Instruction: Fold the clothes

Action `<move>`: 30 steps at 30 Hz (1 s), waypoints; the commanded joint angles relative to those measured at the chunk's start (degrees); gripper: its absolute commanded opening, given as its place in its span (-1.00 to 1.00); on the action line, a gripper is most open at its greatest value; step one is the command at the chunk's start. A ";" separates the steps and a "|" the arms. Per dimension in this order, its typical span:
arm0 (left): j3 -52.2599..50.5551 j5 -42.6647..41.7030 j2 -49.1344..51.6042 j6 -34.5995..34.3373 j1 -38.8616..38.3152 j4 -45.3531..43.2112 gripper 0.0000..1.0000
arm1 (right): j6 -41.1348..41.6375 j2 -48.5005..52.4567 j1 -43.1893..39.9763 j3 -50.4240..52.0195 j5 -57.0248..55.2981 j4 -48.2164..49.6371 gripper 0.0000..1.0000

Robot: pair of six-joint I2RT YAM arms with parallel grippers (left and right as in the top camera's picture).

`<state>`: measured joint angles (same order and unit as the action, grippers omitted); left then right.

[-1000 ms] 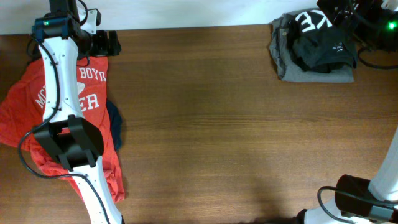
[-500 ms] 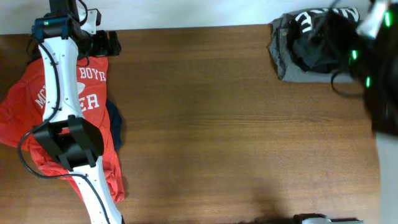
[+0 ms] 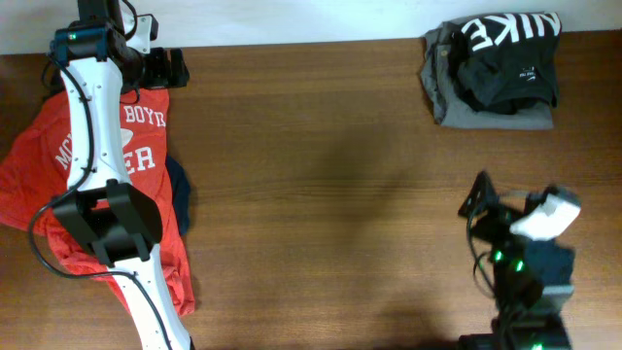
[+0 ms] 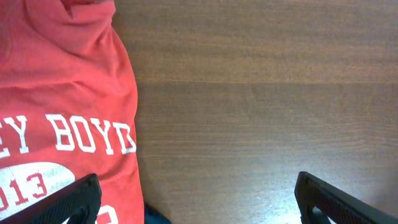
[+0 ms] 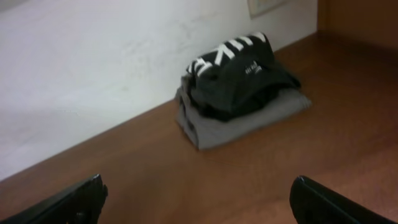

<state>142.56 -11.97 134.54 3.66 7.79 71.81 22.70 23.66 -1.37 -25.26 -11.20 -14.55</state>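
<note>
The dark T-shirt (image 3: 505, 60) with white NIKE lettering lies bunched on top of a folded grey garment (image 3: 486, 112) at the far right of the desk (image 3: 321, 194), close to the wall. The right pincer (image 3: 479, 197) hangs over the near right part of the desk, well apart from the shirt, which lies ahead of it in the wrist view; its fingers are spread wide and hold nothing. The left pincer (image 3: 167, 68), likewise spread and empty, hovers at the far left over the edge of a red T-shirt (image 3: 39, 165), across the desk from the dark one.
</note>
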 commanded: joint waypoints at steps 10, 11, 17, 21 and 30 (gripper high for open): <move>-0.04 -0.20 0.52 1.14 -0.13 0.02 0.98 | 1.81 -13.33 -0.20 22.32 -1.11 18.45 0.97; -0.04 -0.20 0.52 1.14 -0.13 0.02 0.98 | 1.81 -14.08 -0.20 23.08 -1.11 18.91 0.97; -0.04 -0.20 0.52 1.14 -0.13 0.02 0.98 | 1.11 -21.07 -0.20 24.94 -1.44 13.79 0.98; -0.04 -0.20 0.52 1.14 -0.13 0.02 0.99 | -4.26 -23.47 -0.15 24.94 0.76 11.80 0.97; -0.04 -0.20 0.52 1.14 -0.13 0.02 0.98 | -17.97 -22.53 -0.15 24.94 10.97 9.84 0.97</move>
<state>142.54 -11.94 134.54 3.66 7.77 71.77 9.13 0.84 -1.41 -0.67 -3.73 -4.08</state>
